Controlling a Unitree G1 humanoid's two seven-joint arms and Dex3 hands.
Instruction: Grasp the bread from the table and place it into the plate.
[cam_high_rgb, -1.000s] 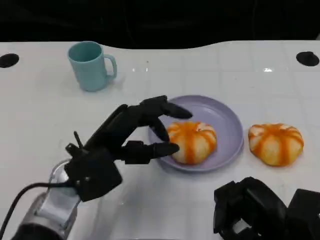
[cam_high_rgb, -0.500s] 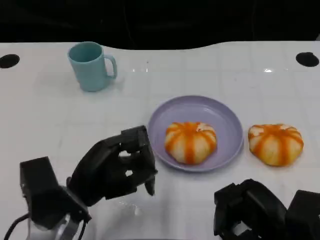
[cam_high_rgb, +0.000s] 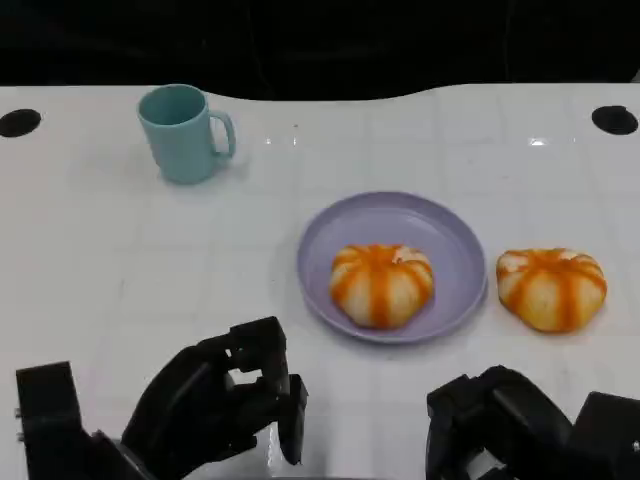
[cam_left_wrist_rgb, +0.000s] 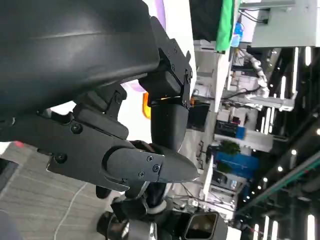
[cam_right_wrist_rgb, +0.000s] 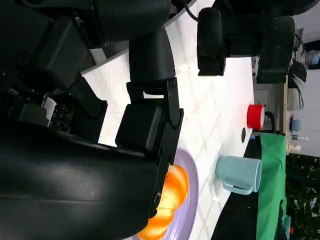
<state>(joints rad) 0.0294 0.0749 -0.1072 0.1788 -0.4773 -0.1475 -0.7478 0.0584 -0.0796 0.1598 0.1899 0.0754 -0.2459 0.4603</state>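
Note:
One orange-striped bread bun lies inside the lilac plate at the table's middle. A second, like bun sits on the table just right of the plate. My left hand is low at the near left edge, well clear of the plate, its fingers curled in and holding nothing. My right hand rests at the near right edge, below the second bun, fingers also curled in and empty. In the right wrist view the right hand lies before the bun and the plate.
A teal mug stands at the far left of the white table, also seen as the mug in the right wrist view. Dark round holes mark the table's far corners. A red object stands on the table, at its far left edge.
My left hand has pulled back from the plate's left rim toward the near edge and its fingers have curled in. The bun stays in the plate. The right hand has barely moved.

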